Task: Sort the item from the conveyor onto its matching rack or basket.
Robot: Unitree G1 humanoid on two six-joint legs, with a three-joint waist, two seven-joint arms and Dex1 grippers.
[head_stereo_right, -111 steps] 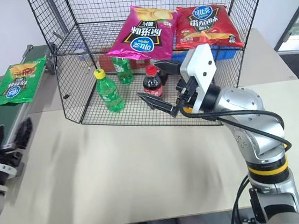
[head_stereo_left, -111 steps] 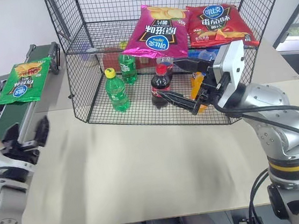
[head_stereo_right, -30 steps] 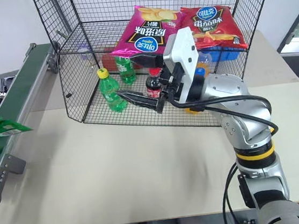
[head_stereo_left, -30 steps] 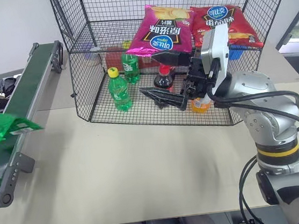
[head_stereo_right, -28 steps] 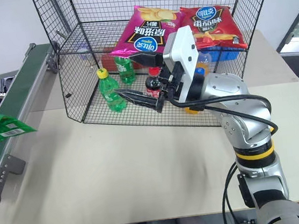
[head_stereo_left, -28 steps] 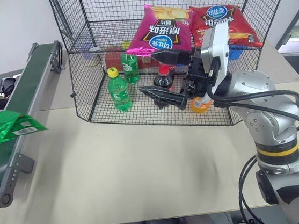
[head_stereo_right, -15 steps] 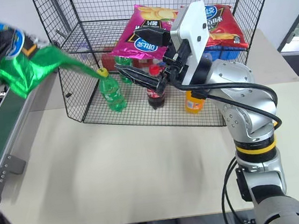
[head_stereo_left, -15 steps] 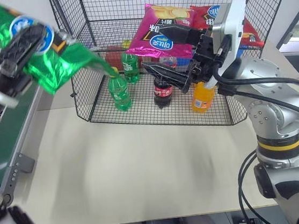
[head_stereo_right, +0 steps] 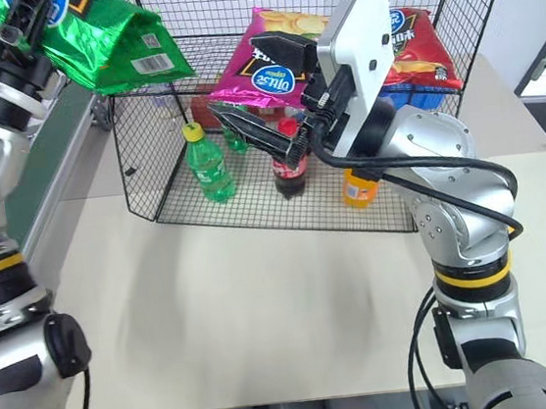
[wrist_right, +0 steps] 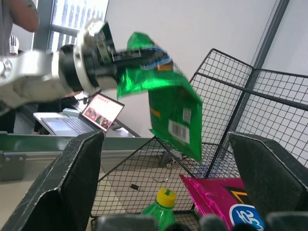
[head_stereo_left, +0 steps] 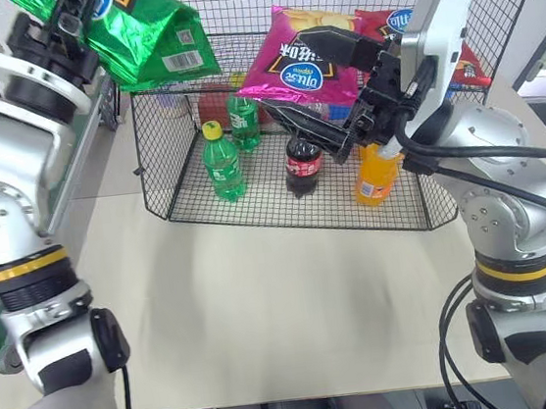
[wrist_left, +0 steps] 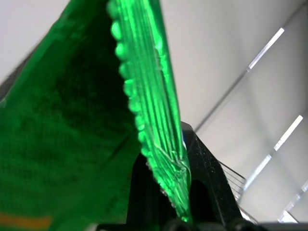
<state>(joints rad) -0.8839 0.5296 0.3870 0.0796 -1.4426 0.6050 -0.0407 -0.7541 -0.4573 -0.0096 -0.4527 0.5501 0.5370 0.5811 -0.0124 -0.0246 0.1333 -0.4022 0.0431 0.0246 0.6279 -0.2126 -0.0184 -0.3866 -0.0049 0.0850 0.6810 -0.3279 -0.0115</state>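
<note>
The right pincer hangs spread open above the bench, before the wire rack. Farther back, the left pincer clamps the green crisp bag, raised beside the rack's upper left corner.

The left gripper was raised high, its jaws clamped tight; the right gripper hung mid-air, jaws spread wide.

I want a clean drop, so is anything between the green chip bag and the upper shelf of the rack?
Nothing visible blocks it. The green chip bag hangs from the left gripper by the rack beside the magenta bag; the shelf's near-left part looks bare.
</note>
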